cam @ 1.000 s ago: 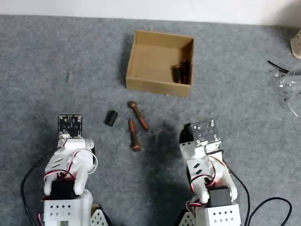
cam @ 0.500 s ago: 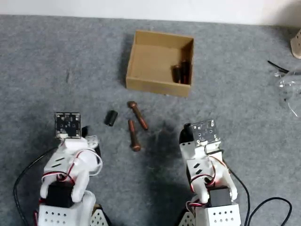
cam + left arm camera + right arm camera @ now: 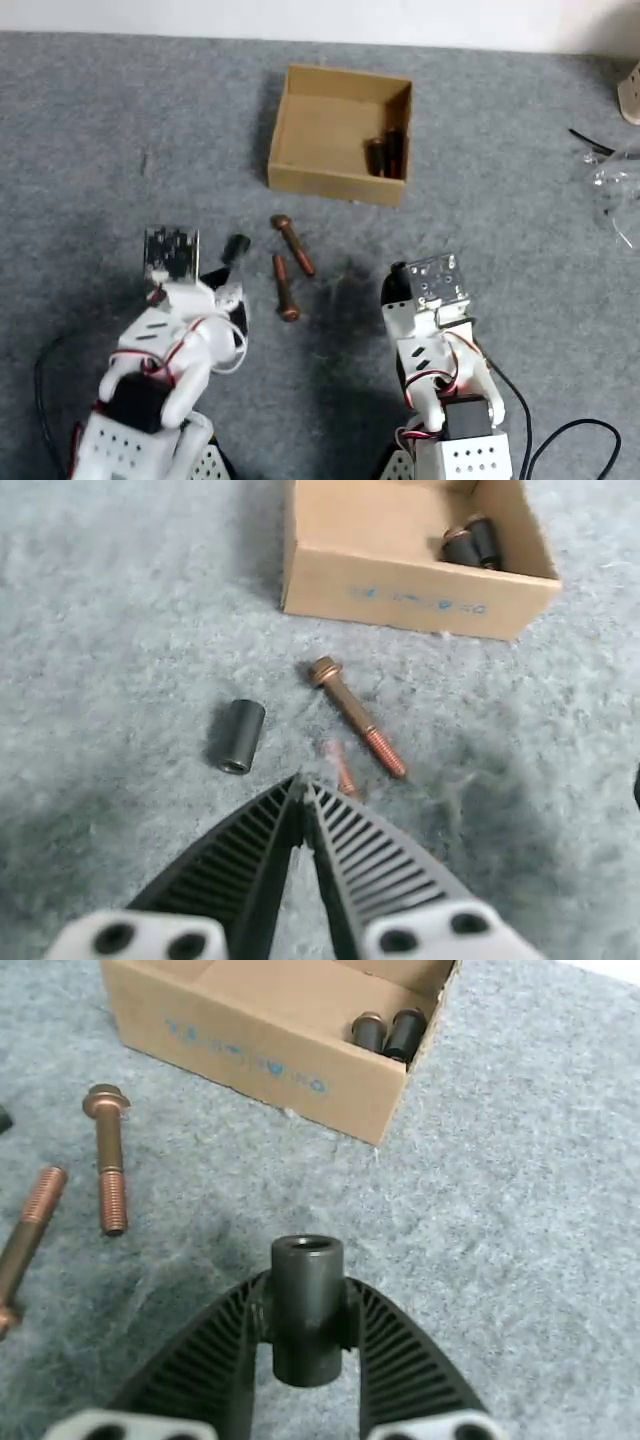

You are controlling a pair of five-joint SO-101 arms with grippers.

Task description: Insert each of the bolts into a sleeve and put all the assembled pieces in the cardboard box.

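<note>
The left tool (image 3: 302,790) is closed, tips together, with nothing in it. It points across the grey table (image 3: 500,230) toward the loose black sleeve (image 3: 238,735), which lies on its side, and the 2 copper bolts. The nearer bolt (image 3: 343,770) is partly hidden behind the tool's tips. The other bolt (image 3: 357,717) lies just beyond, head toward the cardboard box (image 3: 400,590). The right tool (image 3: 306,1312) is clamped around a second black sleeve (image 3: 307,1265), whose open bore points out past the fingertips. 2 assembled pieces (image 3: 390,1028) lie side by side in a corner of the box.
</note>
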